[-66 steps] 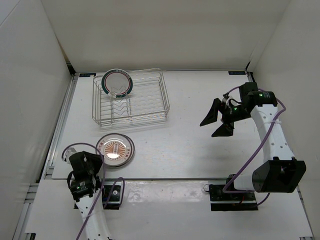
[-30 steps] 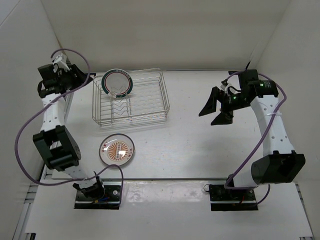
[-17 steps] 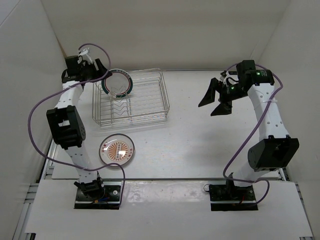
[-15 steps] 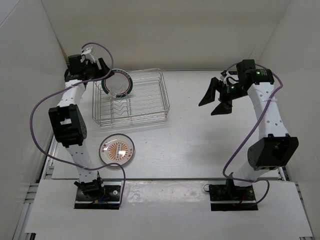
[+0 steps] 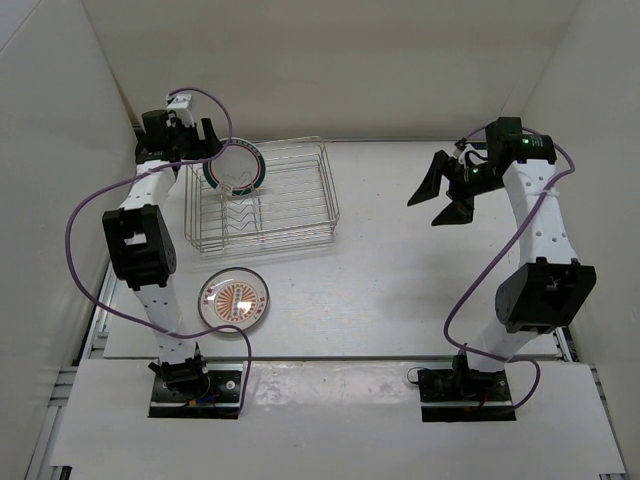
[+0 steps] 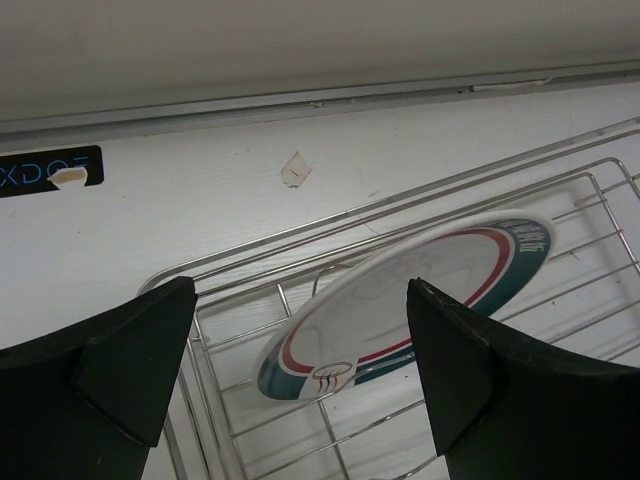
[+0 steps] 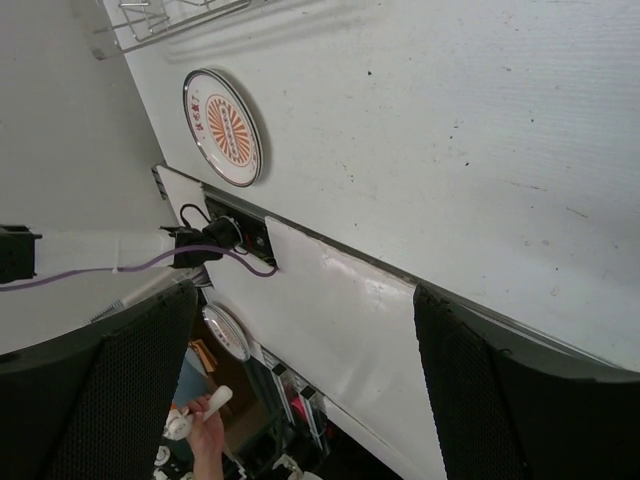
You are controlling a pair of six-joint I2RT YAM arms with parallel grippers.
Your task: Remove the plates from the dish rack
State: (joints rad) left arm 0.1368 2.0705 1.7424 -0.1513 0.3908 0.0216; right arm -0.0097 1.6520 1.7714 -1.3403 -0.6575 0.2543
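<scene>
With jaws spread wide, the left gripper [image 5: 205,143] sits just beside the on-edge teal-rimmed plate [image 5: 235,166], which lies toward 4 o'clock in the dish rack's [image 5: 300,215] 10 o'clock corner.

White table [image 5: 400,280] w/ black label [image 6: 50,172] at far edge.

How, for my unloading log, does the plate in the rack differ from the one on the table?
The teal-rimmed plate stands on edge in the dish rack; the sunburst plate lies flat on the table. The teal-rimmed plate's centre is plain white; the sunburst plate's is orange. Both are round.
</scene>
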